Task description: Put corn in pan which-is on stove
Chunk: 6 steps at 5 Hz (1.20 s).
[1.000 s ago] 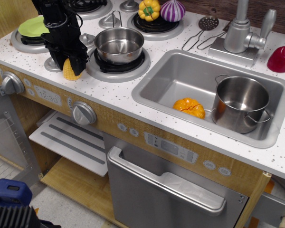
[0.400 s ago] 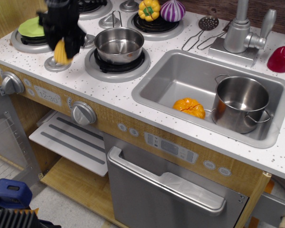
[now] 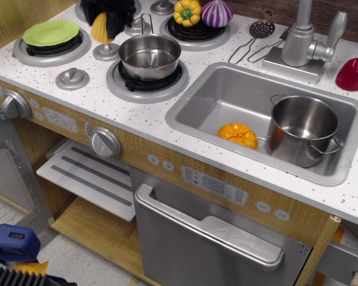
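A: Start at the bottom of the frame. What sits nearest?

B: The silver oven door (image 3: 218, 229) with its long handle, lower centre. Above it runs the wooden front panel with two silver knobs (image 3: 105, 143) at left.

A: And on the counter itself?

B: The sink (image 3: 227, 98) fills the right middle. Inside it, an orange pumpkin-like piece (image 3: 238, 134) lies just beside a tall steel pot (image 3: 302, 129) with side handles. A red toy (image 3: 352, 74) rests at the right edge.

A: Where is the pan?

B: The pan (image 3: 150, 56) stands on the front burner of the stove (image 3: 148, 83), left of centre, and shows only bare steel inside. A green plate (image 3: 50, 33) covers the burner at the upper left.

A: The corn?

B: The corn (image 3: 101, 28) hangs in the air at the upper left, above and left of the pan, apart from its rim. The gripper (image 3: 105, 13) is clamped on its upper part, with the yellow cone pointing out below the black fingers.

A: Anything crowding the way?

B: A small silver cap (image 3: 106, 52) lies directly beneath the corn, between plate and pan. Farther back, a yellow-green pepper (image 3: 187, 12) and a purple onion (image 3: 217, 12) sit on the rear burner, with a slotted spoon (image 3: 255, 37) and the faucet (image 3: 304, 42) to the right.
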Available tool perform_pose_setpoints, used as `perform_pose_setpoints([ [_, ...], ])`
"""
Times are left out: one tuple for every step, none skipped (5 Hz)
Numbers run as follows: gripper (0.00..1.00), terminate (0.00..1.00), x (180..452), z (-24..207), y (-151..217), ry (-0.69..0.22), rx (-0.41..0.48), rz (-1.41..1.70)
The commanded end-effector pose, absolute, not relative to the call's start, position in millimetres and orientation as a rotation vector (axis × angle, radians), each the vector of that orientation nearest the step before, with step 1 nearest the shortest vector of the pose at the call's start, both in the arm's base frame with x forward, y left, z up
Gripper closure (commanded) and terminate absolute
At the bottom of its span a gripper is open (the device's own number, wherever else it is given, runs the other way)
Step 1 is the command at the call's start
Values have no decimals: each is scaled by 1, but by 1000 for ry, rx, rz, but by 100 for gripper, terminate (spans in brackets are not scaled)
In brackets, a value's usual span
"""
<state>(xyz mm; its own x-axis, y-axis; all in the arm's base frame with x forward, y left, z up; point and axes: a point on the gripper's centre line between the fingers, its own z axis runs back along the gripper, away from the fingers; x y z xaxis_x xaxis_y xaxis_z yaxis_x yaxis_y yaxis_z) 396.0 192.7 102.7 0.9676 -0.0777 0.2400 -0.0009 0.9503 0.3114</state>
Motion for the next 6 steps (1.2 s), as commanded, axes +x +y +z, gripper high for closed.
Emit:
perform_pose_setpoints([
  [100,0,424,121,185,-345,323,-80],
  [100,0,435,103,179,-353,247,-68],
  [100,0,437,94,171,-377,232,-55],
  [0,0,435,89,170,-371,197,-51],
  [0,0,434,87,168,-375,188,-48],
  [0,0,432,87,165,-380,184,-39],
])
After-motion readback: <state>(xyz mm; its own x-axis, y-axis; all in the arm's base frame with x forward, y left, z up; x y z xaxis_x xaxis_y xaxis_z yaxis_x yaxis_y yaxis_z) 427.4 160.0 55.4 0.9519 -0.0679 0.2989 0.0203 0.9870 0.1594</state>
